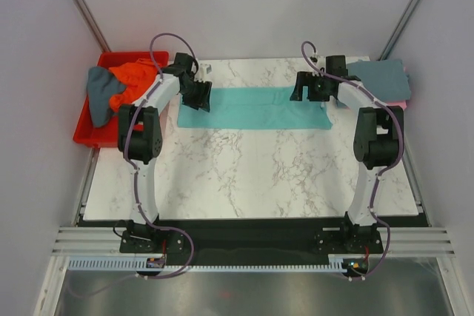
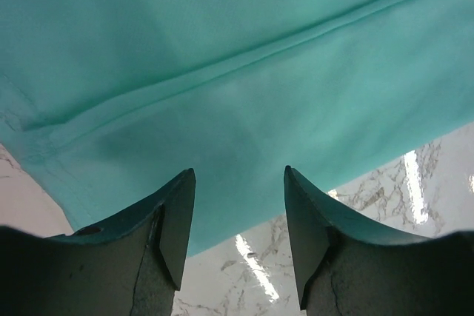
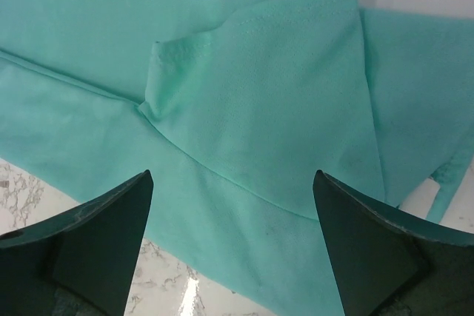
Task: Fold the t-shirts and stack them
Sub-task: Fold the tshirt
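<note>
Left tool (image 2: pixel 239 177): released, moderately parted, over the left end of the shirt (image 1: pixel 252 107).
Right tool (image 3: pixel 233 179): released, wide, over folded sleeve (image 3: pixel 259 72).
Shirt: flat, far desk (image 1: pixel 252 175).
Top view only: bin (image 1: pixel 85 135), stack (image 1: pixel 381 78).

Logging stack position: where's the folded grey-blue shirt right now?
Top view: the folded grey-blue shirt lies at the table's far right corner, on top of a pink garment, just right of the right gripper and the spread teal shirt.
</note>
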Motion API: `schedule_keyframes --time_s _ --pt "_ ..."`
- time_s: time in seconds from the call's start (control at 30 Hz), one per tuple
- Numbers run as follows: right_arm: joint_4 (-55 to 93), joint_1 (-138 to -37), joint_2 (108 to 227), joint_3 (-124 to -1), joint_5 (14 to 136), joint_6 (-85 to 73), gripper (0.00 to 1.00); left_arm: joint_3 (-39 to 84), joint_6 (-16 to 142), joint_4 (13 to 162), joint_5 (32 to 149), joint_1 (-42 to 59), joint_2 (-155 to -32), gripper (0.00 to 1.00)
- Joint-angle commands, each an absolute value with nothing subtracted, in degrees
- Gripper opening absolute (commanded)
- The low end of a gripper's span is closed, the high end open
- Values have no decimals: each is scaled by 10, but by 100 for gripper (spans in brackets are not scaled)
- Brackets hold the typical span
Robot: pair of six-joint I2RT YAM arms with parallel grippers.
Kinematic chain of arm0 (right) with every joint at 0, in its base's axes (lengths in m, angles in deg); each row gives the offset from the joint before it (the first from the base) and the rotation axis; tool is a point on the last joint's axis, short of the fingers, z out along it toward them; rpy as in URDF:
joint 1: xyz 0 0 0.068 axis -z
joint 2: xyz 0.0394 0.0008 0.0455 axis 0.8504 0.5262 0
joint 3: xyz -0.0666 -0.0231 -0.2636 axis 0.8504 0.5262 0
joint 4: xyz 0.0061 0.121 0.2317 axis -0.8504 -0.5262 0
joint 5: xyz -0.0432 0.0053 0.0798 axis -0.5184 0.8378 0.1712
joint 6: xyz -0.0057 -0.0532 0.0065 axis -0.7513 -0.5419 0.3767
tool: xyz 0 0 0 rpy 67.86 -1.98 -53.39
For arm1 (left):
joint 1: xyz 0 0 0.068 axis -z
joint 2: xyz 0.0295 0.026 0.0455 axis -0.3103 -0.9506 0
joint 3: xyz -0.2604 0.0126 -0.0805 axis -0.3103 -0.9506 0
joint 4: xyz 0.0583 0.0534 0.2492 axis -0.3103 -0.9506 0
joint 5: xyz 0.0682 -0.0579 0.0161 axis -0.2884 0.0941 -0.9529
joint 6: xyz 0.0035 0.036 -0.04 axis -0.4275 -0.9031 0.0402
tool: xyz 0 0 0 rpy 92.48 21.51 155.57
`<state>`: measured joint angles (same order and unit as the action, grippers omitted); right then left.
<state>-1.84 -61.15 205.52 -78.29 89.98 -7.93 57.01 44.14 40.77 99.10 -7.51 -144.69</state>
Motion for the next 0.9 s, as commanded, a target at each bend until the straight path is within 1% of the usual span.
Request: schedule_keyframes --time_s 0.0,0.2,0.5,0.7,0.87 --pt "-2 -611 2070 -813 927 -58 98 611 422 436 966 -81 -1468 58" --pt "-20 -606 2122 -822 927 -68 98 599 414 429 956 -85 -1485 58" --pt "-24 -602 2189 -901 924 -64 98 513 429 429 936 -84 -1444 54" --pt "-20 -602 2242 -977 927 -59 98 392 441 436 935 -55 -1371 54" --pt "10 -614 2278 -1039 930 -41 98 291 453 461 926 10 -1299 54"
